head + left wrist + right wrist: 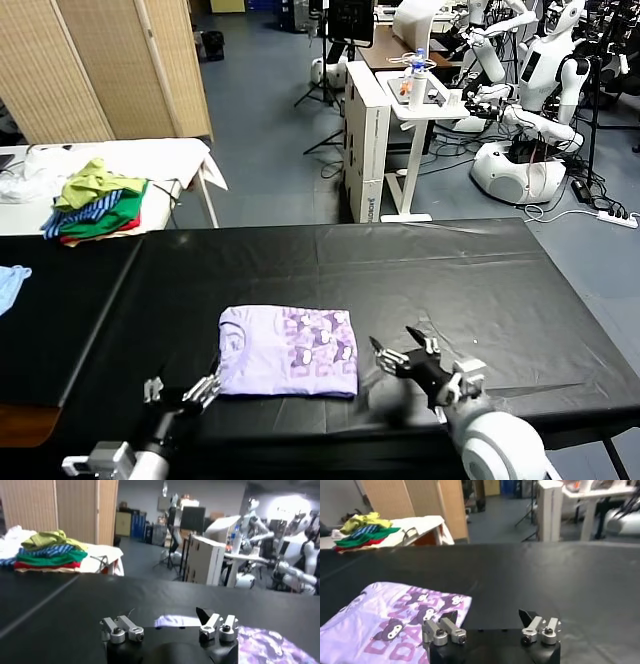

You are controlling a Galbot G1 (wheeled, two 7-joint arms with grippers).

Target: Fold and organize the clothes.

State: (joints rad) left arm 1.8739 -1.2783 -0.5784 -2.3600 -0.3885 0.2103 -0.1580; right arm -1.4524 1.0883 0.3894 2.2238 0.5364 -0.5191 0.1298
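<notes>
Both claws sat nearest the camera at the counter's (pixel 480 270) front edge, each spread wide and holding nothing: left claw (pixel 200 386) touching or just shy of the T-shirt's (pixel 288 350) front-left corner, right claw (pixel 405 357) just beside its right edge. That shirt lay folded into a tidy rectangle near the front middle, purple print up. Looked to me like folding was basically done, so the next move would be tidying or setting it aside. Loads of bare black counter lay behind and to the right; the coloured pile (pixel 97 203) and blue cloth (pixel 12 283) sat well apart on the left.
</notes>
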